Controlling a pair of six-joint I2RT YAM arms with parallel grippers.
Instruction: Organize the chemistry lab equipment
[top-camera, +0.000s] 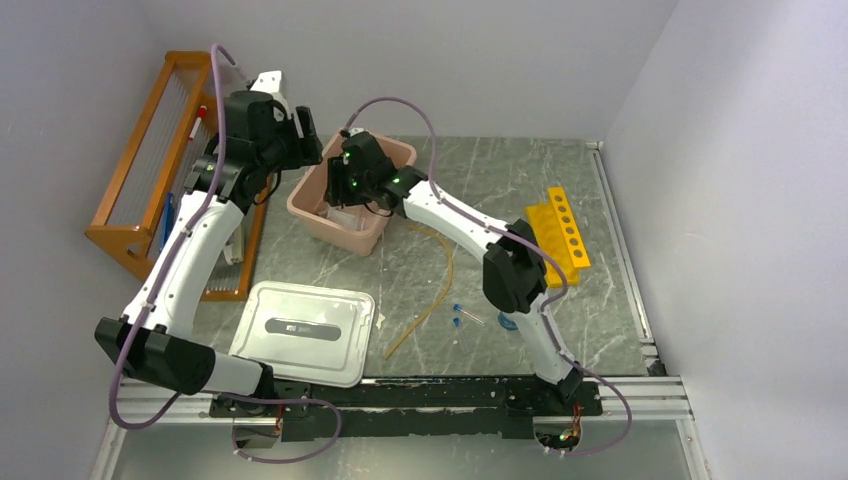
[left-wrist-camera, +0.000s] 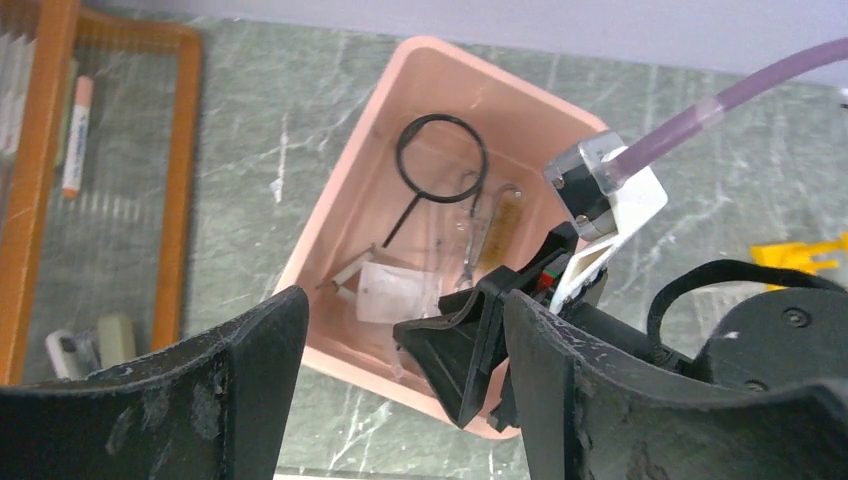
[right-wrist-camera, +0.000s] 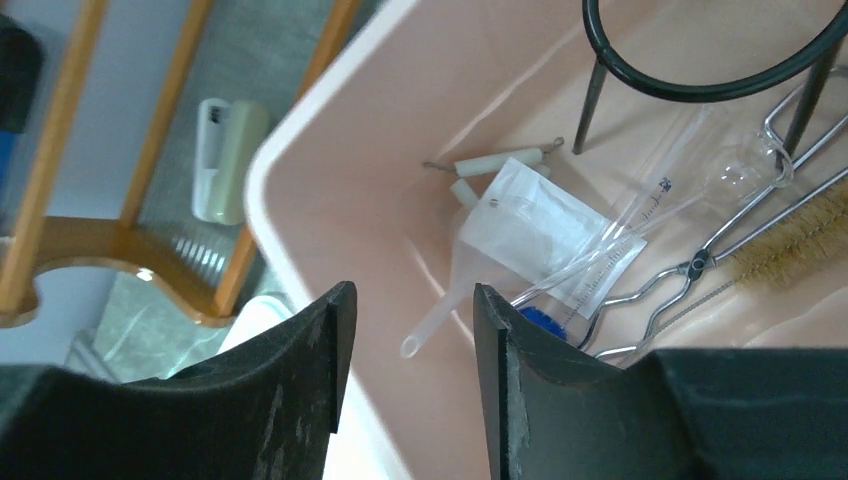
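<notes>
My right gripper (right-wrist-camera: 410, 335) hangs open inside the pink tub (top-camera: 318, 222), nothing between its fingers. Right under it lies a clear plastic funnel (right-wrist-camera: 468, 275). Around that in the tub are a black wire tripod ring (right-wrist-camera: 700, 85), the wire triangle (right-wrist-camera: 498, 160), a plastic bag (right-wrist-camera: 545, 230), metal tongs (right-wrist-camera: 700, 268), a brush (right-wrist-camera: 800, 238) and a blue piece (right-wrist-camera: 545, 320). My left gripper (left-wrist-camera: 405, 300) is open and empty, held above the tub's left rim. On the table lie the tan rubber tube (top-camera: 432, 288), blue-capped vials (top-camera: 458, 315) and the yellow tube rack (top-camera: 560, 235).
A silver lid (top-camera: 300, 330) lies on the table in front of the left arm. The orange wooden rack (top-camera: 150, 170) stands at the far left with a marker (left-wrist-camera: 78, 135) on it. Walls close in at the back and right.
</notes>
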